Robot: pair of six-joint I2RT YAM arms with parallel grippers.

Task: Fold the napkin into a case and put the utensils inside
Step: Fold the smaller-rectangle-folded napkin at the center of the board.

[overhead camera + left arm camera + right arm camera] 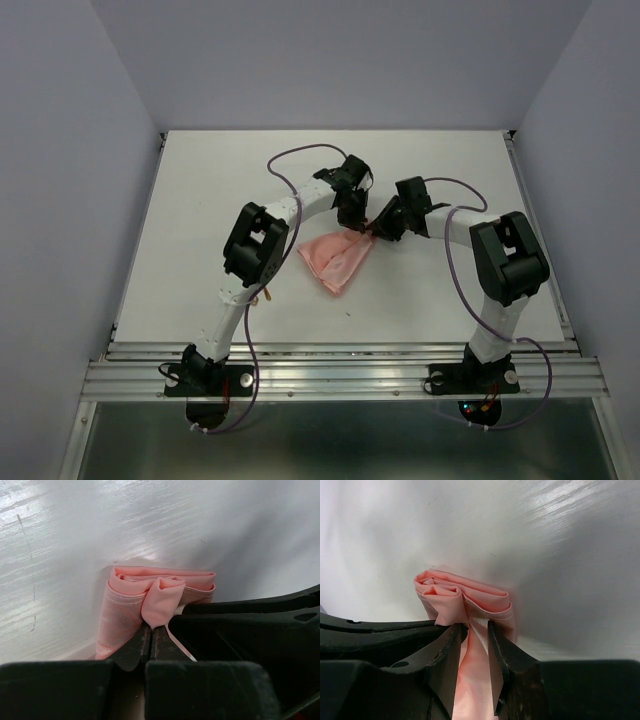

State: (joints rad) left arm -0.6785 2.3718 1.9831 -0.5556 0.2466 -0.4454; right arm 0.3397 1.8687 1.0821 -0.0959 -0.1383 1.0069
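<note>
The far corner of the napkin [335,262] is hidden under the left pincer [356,224] and right pincer [377,231] from above.

Pink napkin [335,262] on white table [200,230]

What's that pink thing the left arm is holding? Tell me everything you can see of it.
It is a salmon-pink napkin, thin soft cloth with a slight sheen and stitched hems. It lies folded in layers, roughly triangular, on the white table. Its far corner is bunched into folds, pinched by the left gripper and between the open fingers of the right gripper, which meet there from either side.
</note>
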